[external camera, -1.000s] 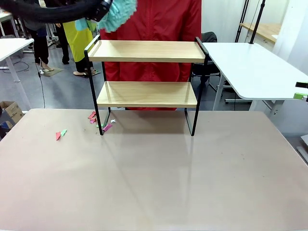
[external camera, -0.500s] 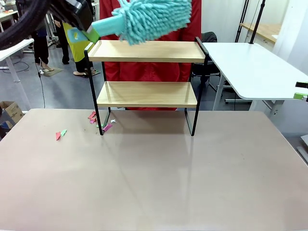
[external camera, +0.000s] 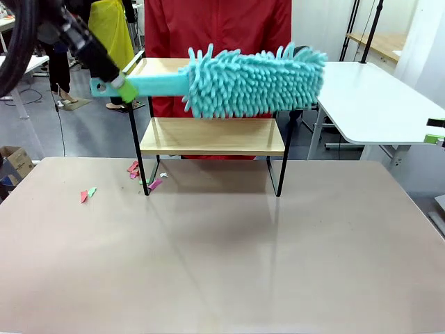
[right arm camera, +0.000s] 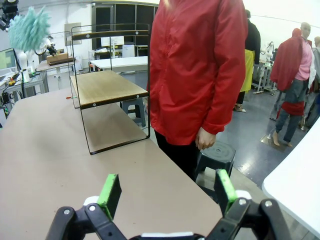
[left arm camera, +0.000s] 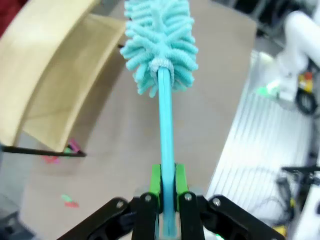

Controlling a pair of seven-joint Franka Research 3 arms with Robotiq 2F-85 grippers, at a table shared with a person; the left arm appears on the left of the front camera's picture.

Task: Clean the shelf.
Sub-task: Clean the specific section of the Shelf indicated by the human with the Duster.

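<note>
The shelf (external camera: 212, 136) is set at the far edge of the tabletop (external camera: 222, 264). A turquoise duster (external camera: 254, 80) is held level in front of its top board, the handle clamped in the left pincer (left arm camera: 167, 187). The right pincer (right arm camera: 167, 192) is spread wide, empty.

black fingers (right arm camera: 109, 195) with green pads, person (right arm camera: 197, 70) in red jacket

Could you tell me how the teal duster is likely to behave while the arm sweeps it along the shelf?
The duster probably stays stiff along its straight handle, while the fluffy head likely gives softly against the shelf. It looks light, held level by the left gripper at its end.
</note>
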